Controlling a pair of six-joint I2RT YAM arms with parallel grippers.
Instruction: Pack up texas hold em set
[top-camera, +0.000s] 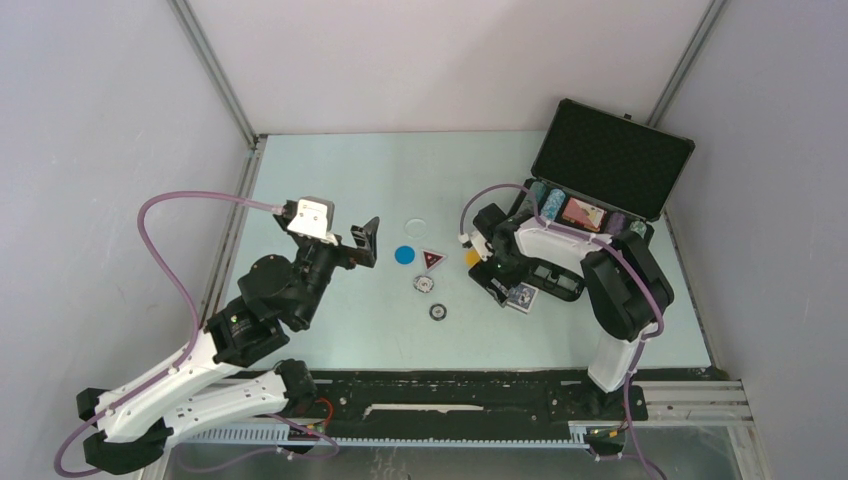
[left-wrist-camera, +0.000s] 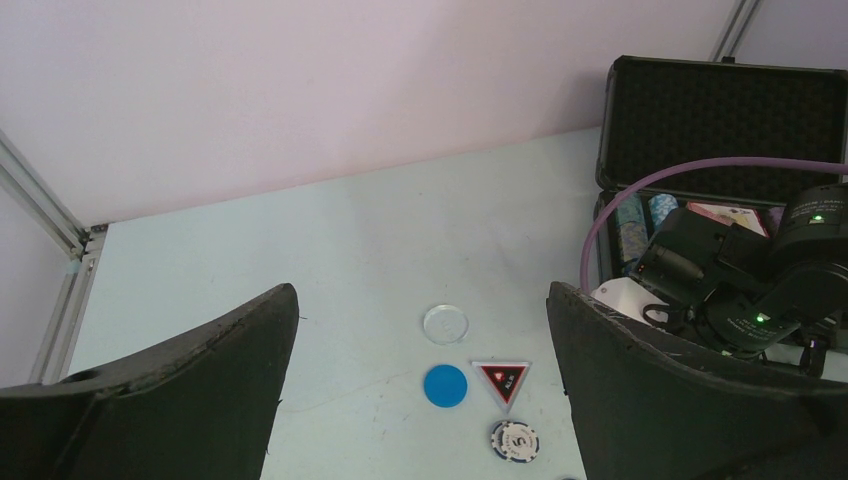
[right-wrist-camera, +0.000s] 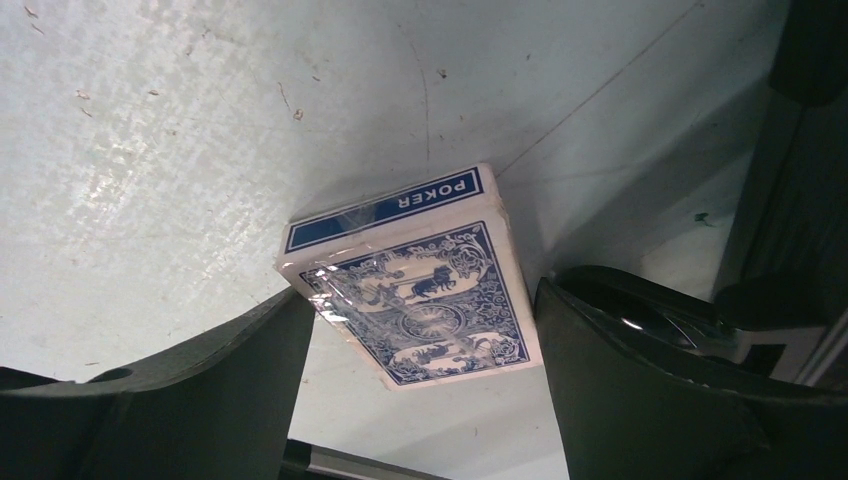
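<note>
My left gripper (left-wrist-camera: 422, 296) hangs released, while my right gripper (right-wrist-camera: 422, 302) straddles the blue cardboard card deck (right-wrist-camera: 405, 265) on the pale table (right-wrist-camera: 150, 150) beside the open black foam-lined briefcase (top-camera: 612, 160), grip unconfirmed; closing on the skewed deck could pivot it free.

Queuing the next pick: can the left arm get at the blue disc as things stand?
Probably yes: the open left gripper faces the blue disc with only bare table between them.
</note>
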